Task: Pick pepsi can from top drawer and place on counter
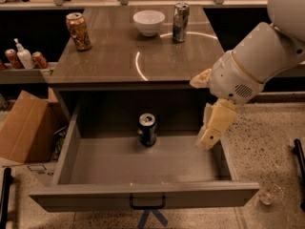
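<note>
The short navy pepsi can [147,129], silver-topped, stands upright on the matte floor of the open, boxy top drawer [143,196], below the worktop's [119,63] front edge. The glossy worktop carries an orange-gold can [78,31] near its back left corner, and a white bowl [148,22] and slim silver-blue can [180,22] by the back edge. The cream, blocky end effector [210,136] hangs below the front right corner, apart from the can; it is spread wide open.
</note>
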`<state>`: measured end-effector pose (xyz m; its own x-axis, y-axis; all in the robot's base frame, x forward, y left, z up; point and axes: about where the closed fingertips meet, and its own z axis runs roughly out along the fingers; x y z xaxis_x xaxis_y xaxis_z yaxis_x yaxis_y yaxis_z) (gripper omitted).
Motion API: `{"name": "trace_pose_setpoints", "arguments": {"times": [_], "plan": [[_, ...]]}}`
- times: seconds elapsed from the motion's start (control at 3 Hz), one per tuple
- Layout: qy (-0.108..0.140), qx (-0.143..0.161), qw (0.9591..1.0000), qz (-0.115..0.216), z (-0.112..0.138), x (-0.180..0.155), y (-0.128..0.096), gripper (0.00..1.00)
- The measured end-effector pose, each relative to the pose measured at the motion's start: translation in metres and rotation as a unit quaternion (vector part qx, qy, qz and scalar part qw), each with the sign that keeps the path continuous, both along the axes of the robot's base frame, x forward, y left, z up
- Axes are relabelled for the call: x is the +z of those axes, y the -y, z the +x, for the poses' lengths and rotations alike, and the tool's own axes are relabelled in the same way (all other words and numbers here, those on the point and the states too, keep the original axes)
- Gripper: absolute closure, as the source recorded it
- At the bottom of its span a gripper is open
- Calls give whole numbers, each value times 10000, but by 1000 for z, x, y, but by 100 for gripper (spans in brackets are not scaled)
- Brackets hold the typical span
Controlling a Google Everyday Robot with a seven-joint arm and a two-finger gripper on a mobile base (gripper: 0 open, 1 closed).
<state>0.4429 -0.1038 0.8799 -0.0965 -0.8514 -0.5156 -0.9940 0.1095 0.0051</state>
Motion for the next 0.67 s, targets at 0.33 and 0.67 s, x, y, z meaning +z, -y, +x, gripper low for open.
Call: {"name": "trace_pose_setpoints", "arguments": {"times": [0.33,0.67], "plan": [[-28,-56,10000,71,9,-29,-1,0],[104,-82,9992,385,24,-60,0,0]]}}
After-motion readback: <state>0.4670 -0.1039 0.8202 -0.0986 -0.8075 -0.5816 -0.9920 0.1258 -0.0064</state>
